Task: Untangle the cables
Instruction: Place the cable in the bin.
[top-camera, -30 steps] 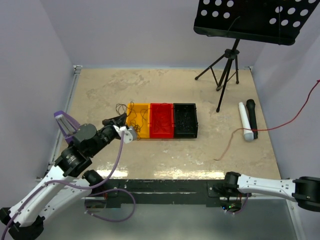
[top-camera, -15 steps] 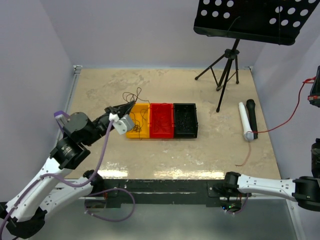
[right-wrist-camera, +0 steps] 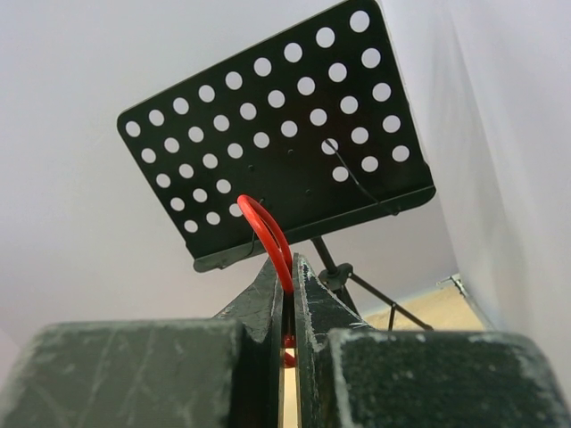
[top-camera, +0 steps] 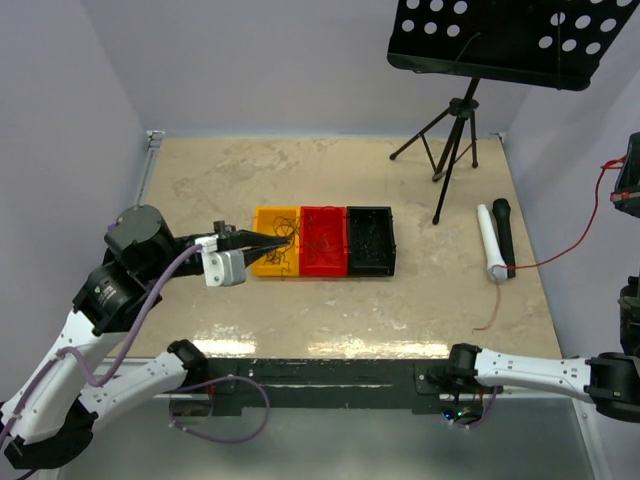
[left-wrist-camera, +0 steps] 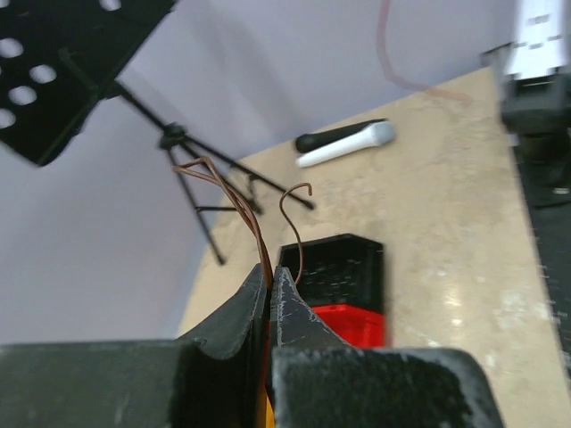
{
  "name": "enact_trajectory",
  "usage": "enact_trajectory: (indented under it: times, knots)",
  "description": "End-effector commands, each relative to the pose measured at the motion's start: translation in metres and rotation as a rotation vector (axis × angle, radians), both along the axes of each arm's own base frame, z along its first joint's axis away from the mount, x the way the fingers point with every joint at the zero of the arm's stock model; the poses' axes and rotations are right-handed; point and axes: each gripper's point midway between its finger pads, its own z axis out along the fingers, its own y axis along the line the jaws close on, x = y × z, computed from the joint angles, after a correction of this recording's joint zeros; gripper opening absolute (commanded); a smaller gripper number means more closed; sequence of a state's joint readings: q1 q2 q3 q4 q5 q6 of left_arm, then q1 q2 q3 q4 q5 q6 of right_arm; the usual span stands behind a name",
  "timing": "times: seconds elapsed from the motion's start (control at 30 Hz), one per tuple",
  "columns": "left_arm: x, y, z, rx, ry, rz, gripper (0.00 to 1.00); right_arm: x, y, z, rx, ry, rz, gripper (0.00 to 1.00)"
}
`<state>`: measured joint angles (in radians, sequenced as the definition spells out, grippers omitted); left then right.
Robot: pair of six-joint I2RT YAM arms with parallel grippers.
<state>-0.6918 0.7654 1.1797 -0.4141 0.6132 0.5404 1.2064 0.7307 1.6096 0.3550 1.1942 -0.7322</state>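
At the near edge of the tabletop (top-camera: 330,170), the left arm (top-camera: 110,300) reaches in from the left. The left jaws are pressed shut on a brown cable strand (left-wrist-camera: 234,189), which curls upward from between the tips. The tips are positioned over the right part of a yellow tray (top-camera: 268,265), at the snarl of cables (top-camera: 284,240) that lies across it. Bare tabletop lies between the near edge and the trays.

A red tray (top-camera: 323,268) and a black tray (top-camera: 370,270) are set touching in one row to the right of the yellow tray, near the middle of the tabletop.

The right jaws are held high at the right edge of the top view and are shut on a red cable (right-wrist-camera: 266,227). This cable hangs down to the tabletop and passes the near ends of a white microphone (top-camera: 489,243) and a black microphone (top-camera: 503,232), which lie side by side near the right edge.

Bare tabletop extends from the trays to the far wall. A music stand (top-camera: 452,130) occupies the far right corner. Walls close off the left, far and right edges.
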Motion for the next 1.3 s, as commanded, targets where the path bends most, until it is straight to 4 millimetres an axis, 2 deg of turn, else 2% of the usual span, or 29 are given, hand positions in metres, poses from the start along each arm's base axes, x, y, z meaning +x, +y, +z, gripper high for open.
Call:
enact_trajectory:
  times: [0.0,0.07,0.13,0.2,0.4,0.47,0.53,0.6,0.73,1.2,1.27]
  knots:
    - [-0.069,-0.010,-0.002,0.081,0.161,-0.371,0.00,-0.002,-0.007,-0.003,0.036,0.003,0.017,0.00]
    - [-0.080,-0.010,-0.010,0.118,0.218,-0.441,0.00,-0.002,-0.007,-0.004,0.040,0.008,0.017,0.00]
    - [-0.081,-0.009,0.000,0.096,0.212,-0.435,0.00,-0.002,-0.007,-0.005,0.040,0.013,0.016,0.00]
    - [-0.076,-0.007,0.025,0.029,0.115,-0.386,0.00,-0.001,-0.006,-0.007,0.037,0.021,0.016,0.00]
    - [-0.053,0.014,0.123,-0.230,-0.248,-0.150,0.00,0.000,-0.004,-0.006,0.041,0.025,0.022,0.00]
    - [-0.050,0.020,0.143,-0.253,-0.346,-0.109,0.00,0.000,-0.003,-0.007,0.041,0.028,0.026,0.00]
    - [-0.047,0.024,0.152,-0.257,-0.409,-0.075,0.00,0.000,-0.003,-0.007,0.044,0.029,0.029,0.00]
    - [-0.041,0.027,0.151,-0.242,-0.440,-0.039,0.00,0.000,-0.001,-0.008,0.045,0.031,0.034,0.00]
    - [-0.029,0.029,0.135,-0.230,-0.445,0.025,0.00,-0.001,-0.003,-0.009,0.050,0.032,0.036,0.00]
    - [0.016,0.015,0.061,-0.173,-0.366,0.128,0.00,0.001,0.003,-0.011,0.030,0.039,0.042,0.00]
    - [0.025,0.014,0.045,-0.143,-0.373,0.155,0.00,0.002,0.004,-0.011,0.026,0.038,0.043,0.00]
